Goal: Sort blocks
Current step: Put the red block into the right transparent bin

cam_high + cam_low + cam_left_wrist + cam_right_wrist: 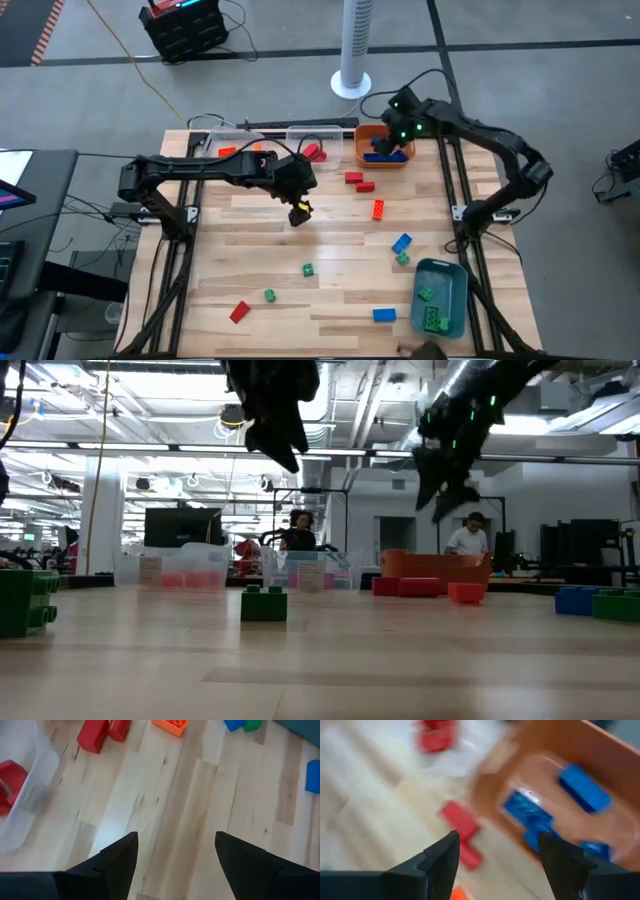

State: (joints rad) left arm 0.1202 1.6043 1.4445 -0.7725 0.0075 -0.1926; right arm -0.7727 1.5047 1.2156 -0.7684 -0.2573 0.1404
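My left gripper [299,212] [175,840] hangs open above bare wood at mid-table, with nothing between its fingers. My right gripper [392,133] [495,837] is open over the near rim of the orange bin [368,135], which holds blue blocks [582,787]. It holds nothing. Loose blocks lie flat on the table. Two red ones [358,181] and an orange one [380,208] lie right of my left gripper. A blue [402,242] and a green one [403,258] sit farther right. Green [308,269], red [239,312] and blue [384,315] blocks lie nearer the front.
Clear bins [235,147] stand along the far edge, one with red blocks in it, and red-orange blocks lie in the other. A blue-grey bin [452,278] with green blocks sits at the near right. People show in the room beyond the table.
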